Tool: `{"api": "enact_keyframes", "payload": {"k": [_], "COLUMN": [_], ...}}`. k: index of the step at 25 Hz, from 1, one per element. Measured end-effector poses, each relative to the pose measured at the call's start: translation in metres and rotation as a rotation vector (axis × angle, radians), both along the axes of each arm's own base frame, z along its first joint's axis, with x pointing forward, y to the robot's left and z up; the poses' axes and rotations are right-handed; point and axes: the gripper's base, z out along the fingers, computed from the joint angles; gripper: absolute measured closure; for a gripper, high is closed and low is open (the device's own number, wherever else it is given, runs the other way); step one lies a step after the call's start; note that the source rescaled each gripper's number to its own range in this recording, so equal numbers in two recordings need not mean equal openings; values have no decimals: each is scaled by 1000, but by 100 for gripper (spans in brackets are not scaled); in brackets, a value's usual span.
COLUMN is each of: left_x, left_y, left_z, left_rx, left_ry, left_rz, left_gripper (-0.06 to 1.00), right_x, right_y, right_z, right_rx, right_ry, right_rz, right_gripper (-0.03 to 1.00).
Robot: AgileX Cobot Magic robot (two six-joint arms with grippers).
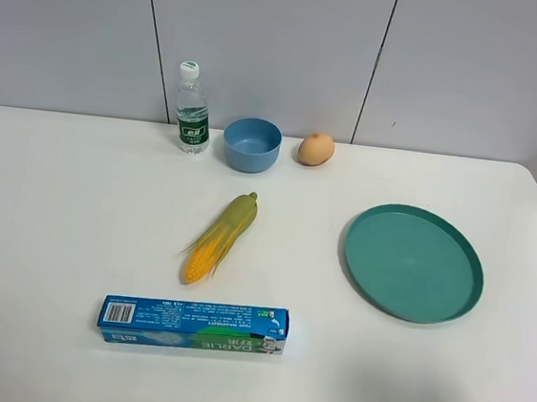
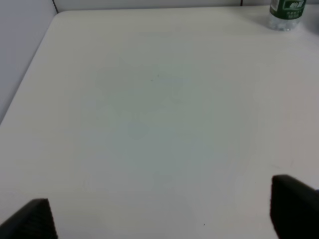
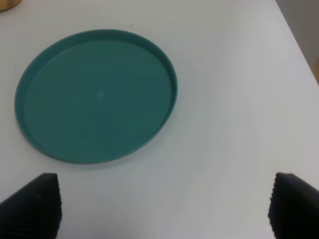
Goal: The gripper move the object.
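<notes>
Exterior high view: a white table (image 1: 67, 199) in front of a grey panel wall; no arm shows in this view.
Water bottle (image 1: 193, 110): at the back of the table on the left, upright, white cap, green label.
Blue bowl (image 1: 251, 144): just beside the bottle to its right, upright, apart from it.
Round tan thing (image 1: 316, 149): just right of the bowl, near the back edge; what it is cannot be told.
Corn cob (image 1: 220, 237): in the middle of the table, lying on a slant, yellow end toward the front left, green husk toward the back right.
The object (image 1: 193, 325): the long blue box lies flat near the front edge, left of the middle, its long side across the table, the barcode at its left end. It is in front of the corn cob and apart from it. Nothing touches it.
Green plate (image 1: 414, 262): on the right half, flat on the table, with nothing on it, well apart from the box.
Left gripper (image 2: 164, 219): in the left wrist view its two dark fingertips stand wide apart over bare table, holding nothing; the bottle's base shows at a far corner.
Right gripper (image 3: 164, 206): in the right wrist view its fingertips also stand wide apart, holding nothing, above bare table just beside the plate's rim.
</notes>
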Motion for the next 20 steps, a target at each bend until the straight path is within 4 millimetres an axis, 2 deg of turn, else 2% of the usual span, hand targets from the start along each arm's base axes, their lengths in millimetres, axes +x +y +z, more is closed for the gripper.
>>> {"api": "enact_keyframes", "payload": {"k": [6, 20], "left_x": [0, 0], "left_y": [0, 0], "left_z": [0, 0], "left_rx": [0, 0], "left_ry": [0, 0], "left_rz": [0, 0], "left_gripper": [-6, -6], "right_x": [-12, -12], "right_y": [1, 1], "right_z": [0, 0], "right_rx": [-2, -2], "right_ry": [-84, -84], "right_rz": [2, 2], "right_gripper": [16, 16]}}
